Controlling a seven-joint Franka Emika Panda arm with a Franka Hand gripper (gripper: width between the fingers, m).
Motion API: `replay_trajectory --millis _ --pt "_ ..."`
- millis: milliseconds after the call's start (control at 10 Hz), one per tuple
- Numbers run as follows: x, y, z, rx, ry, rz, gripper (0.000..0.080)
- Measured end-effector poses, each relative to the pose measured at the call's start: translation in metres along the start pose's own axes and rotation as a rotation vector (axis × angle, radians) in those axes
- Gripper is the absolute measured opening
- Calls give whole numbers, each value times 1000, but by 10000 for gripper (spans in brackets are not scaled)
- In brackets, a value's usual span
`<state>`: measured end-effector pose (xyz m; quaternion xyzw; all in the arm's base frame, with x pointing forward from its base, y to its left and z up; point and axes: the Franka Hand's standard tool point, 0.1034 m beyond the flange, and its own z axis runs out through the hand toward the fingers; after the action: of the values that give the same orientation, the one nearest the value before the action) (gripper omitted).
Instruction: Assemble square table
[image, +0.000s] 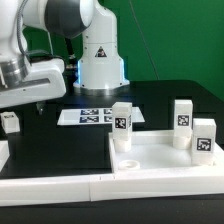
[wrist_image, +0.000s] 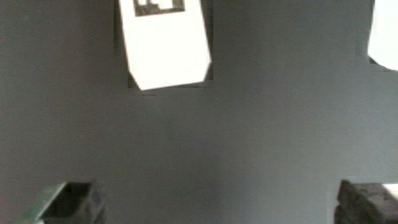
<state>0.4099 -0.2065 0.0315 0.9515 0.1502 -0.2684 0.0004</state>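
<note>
The white square tabletop (image: 150, 152) with a raised rim lies at the front, on the exterior view's right. Three white tagged legs stand upright at it: one at its back-left corner (image: 122, 120), one at the back (image: 183, 114), one at the right (image: 204, 138). A fourth leg (image: 10, 122) sits alone at the exterior view's far left. My gripper (image: 37, 102) hangs over the black table at the left, apart from all of them. In the wrist view a white tagged leg (wrist_image: 169, 45) lies ahead of my gripper (wrist_image: 221, 205), whose fingers (wrist_image: 71, 205) are wide apart and hold nothing.
The marker board (image: 93, 115) lies flat in front of the robot base (image: 100, 60). Long white border bars (image: 90, 186) run along the front edge. A white edge (wrist_image: 384, 40) shows at the side of the wrist view; I cannot tell what it is.
</note>
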Motion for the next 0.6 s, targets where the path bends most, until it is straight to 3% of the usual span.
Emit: replay_trajectory --millis 200,600 --pt "-11 12 10 -66 -87 -116 649" --pt "-11 12 13 -62 -123 -114 649"
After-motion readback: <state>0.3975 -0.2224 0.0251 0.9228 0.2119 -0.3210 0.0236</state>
